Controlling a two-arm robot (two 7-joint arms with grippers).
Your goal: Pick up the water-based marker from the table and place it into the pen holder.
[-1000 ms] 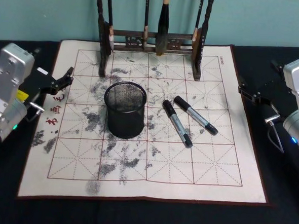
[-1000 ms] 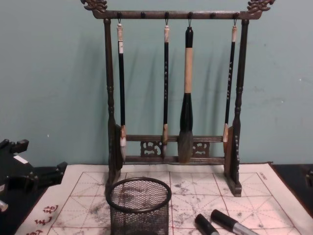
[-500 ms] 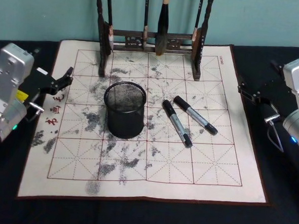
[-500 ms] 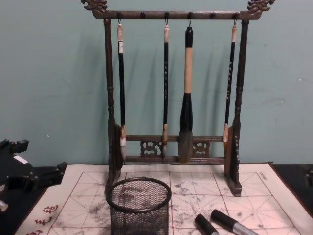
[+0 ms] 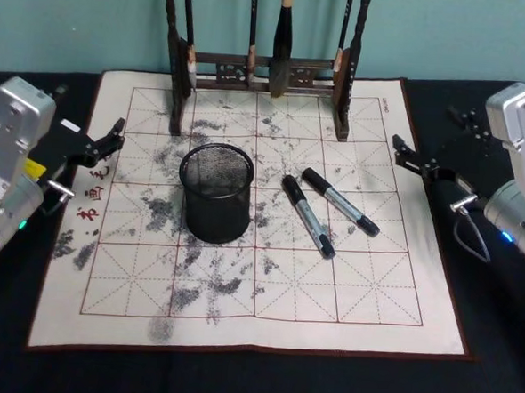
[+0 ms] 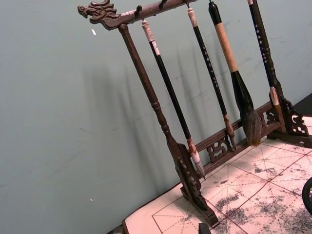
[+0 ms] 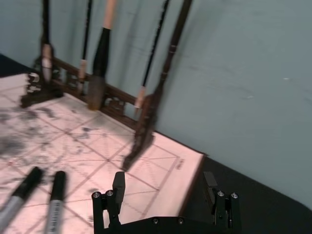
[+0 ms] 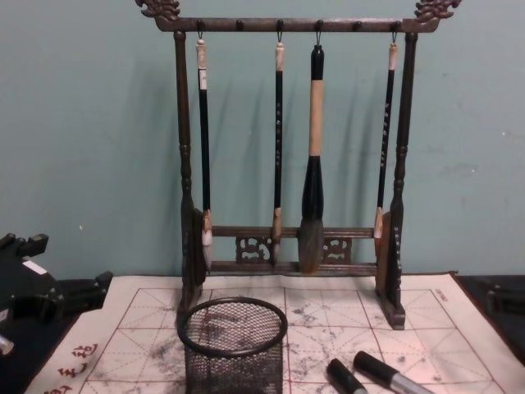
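Lying on the black table [image 5: 233, 382], the ink-smudged mat [image 5: 327, 298] is bare along its near edge; mid-mat the pen holder [image 5: 215, 216] stands upright, one marker [image 5: 309, 216] just right of it and a second marker [image 5: 341, 202] beside that. The left gripper [image 5: 89, 110] hangs at the mat's left edge and the right gripper [image 7: 164, 187] at its right edge, both spread wide and empty. Behind, the brush rack [image 5: 261, 70] stands before a teal wall [image 5: 77, 16].

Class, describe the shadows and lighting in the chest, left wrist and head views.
Chest view: the brush rack and its hanging brushes throw faint, soft-edged shadows on the teal wall. Left wrist view: soft shadows lie on the wall beside the rack's post. Head view: the mat is evenly lit, with no glare and no hard shadow around the pen holder.
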